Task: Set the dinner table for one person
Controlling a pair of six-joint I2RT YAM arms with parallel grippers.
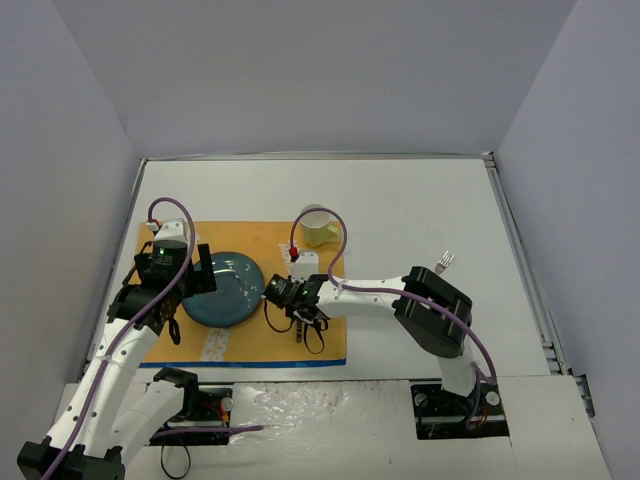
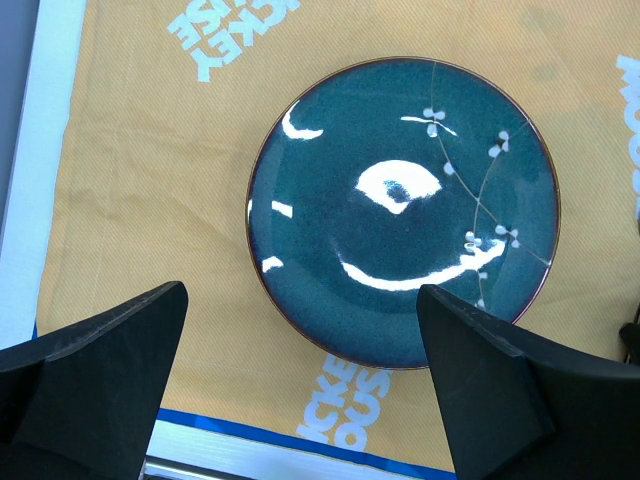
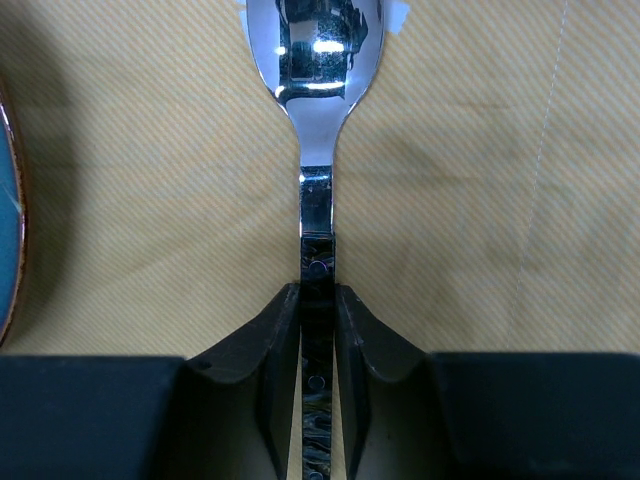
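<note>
The white dinner table (image 1: pixel 420 210) carries an orange-yellow placemat (image 1: pixel 260 340) with a blue near edge. A dark teal plate (image 1: pixel 222 288) with white blossom marks lies on the mat's left half and fills the left wrist view (image 2: pixel 400 200). My left gripper (image 1: pixel 200 275) hangs open and empty over the plate's near rim, shown in its own view (image 2: pixel 300 290). My right gripper (image 1: pixel 285 293) is just right of the plate, shut (image 3: pixel 318 290) on the dark patterned handle of a shiny spoon (image 3: pixel 318 60) low over the mat (image 3: pixel 480 200). The plate's rim (image 3: pixel 8 230) shows at the left edge.
A pale yellow-green cup (image 1: pixel 318 228) stands at the mat's far right corner. A fork (image 1: pixel 445 263) lies on the bare table right of the mat, beside the right arm's elbow. White walls close in the table at the left, back and right.
</note>
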